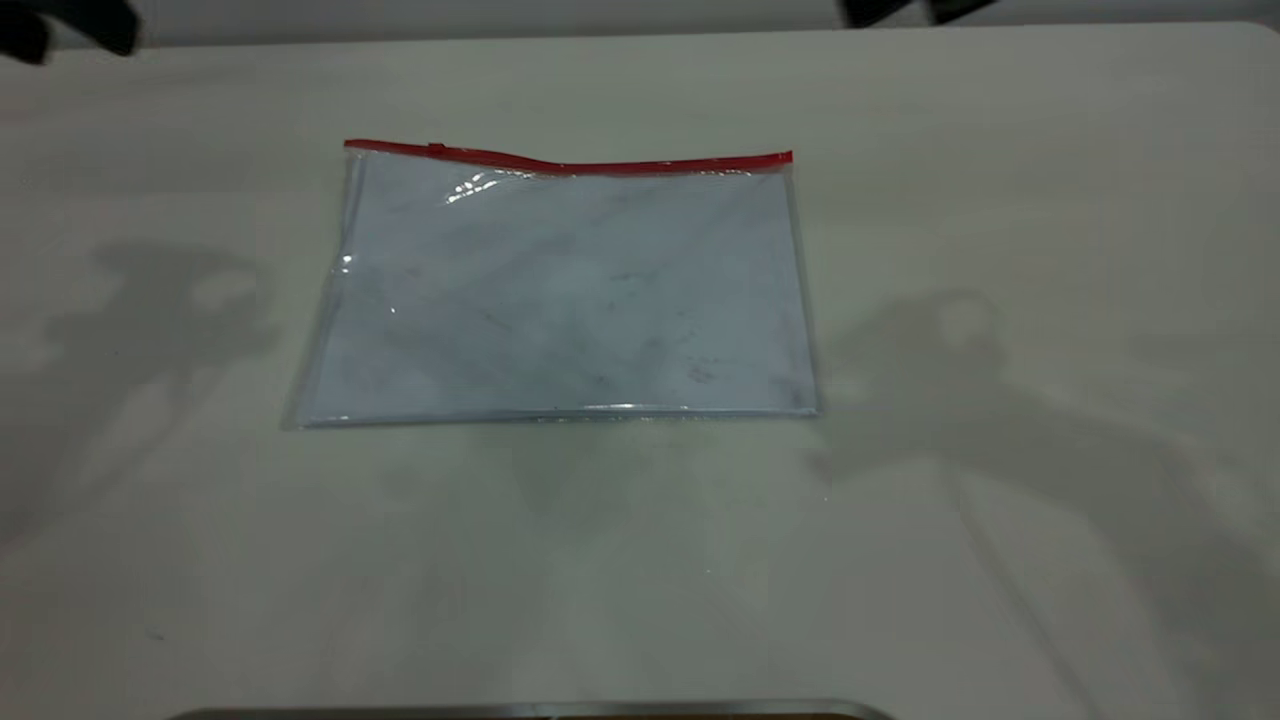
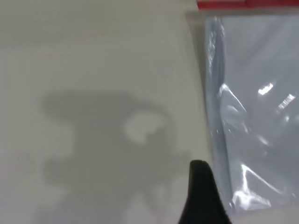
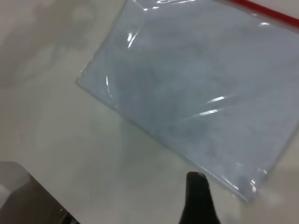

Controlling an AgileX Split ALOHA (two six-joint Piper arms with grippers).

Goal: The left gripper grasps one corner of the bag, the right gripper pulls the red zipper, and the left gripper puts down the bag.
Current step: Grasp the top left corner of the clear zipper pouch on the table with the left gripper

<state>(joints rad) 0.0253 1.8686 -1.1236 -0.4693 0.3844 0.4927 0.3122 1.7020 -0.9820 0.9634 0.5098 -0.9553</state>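
Note:
The bag [image 1: 565,290] lies flat on the table, a clear bluish pouch with smudges. The red zipper [image 1: 600,165] runs along its far long edge, with the slider tab [image 1: 437,149] near the left end. The left gripper [image 1: 60,25] is only a dark shape at the far left table edge, well away from the bag. In its wrist view the left gripper [image 2: 200,168] hovers beside the bag's [image 2: 257,116] short side. The right gripper [image 1: 905,10] sits at the far edge, right of centre. In its wrist view the right gripper [image 3: 196,179] is above bare table beside a corner of the bag [image 3: 196,84].
The white table [image 1: 1000,150] carries the arms' shadows left and right of the bag. A grey metal edge [image 1: 530,710] runs along the front border and also shows in the right wrist view [image 3: 23,196].

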